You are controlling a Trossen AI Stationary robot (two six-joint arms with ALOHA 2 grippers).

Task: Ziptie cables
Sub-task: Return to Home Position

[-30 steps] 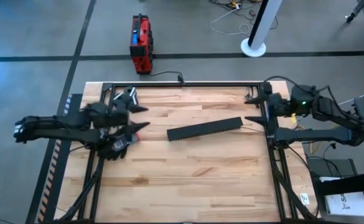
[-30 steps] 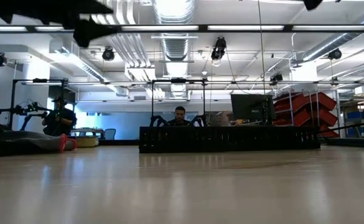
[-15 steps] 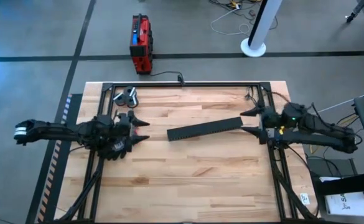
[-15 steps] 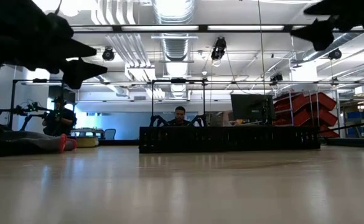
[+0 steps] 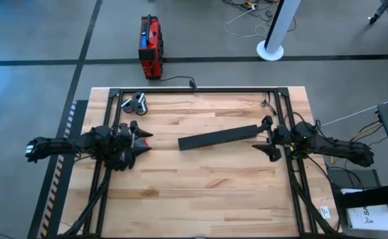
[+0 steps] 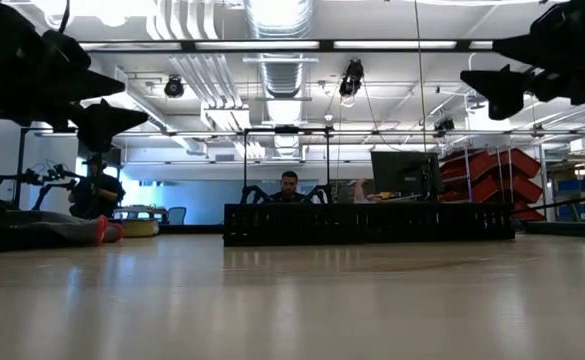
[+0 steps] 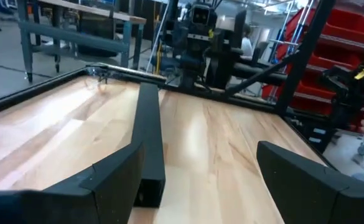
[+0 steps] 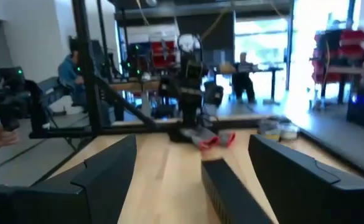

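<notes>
at the middle of the table point(image 5: 200, 182) the closed duct point(image 5: 218, 136) lies roughly 9-to-3 o'clock, the cables unseen, probably inside. the right gripper point(image 5: 270, 138), fingers spread, sits just off its 3 o'clock end; the left gripper point(image 5: 145, 141), spread too, waits farther off at 9.

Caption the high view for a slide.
Black cable duct lies between the open left gripper and the open right gripper.

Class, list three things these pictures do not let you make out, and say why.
1. Thin cables: unseen in every view; the closed top of the long black plastic duct hides its inside.
2. Small grey-blue object, high view: too small to identify.
3. Small red item, right wrist view: blurred.
</notes>
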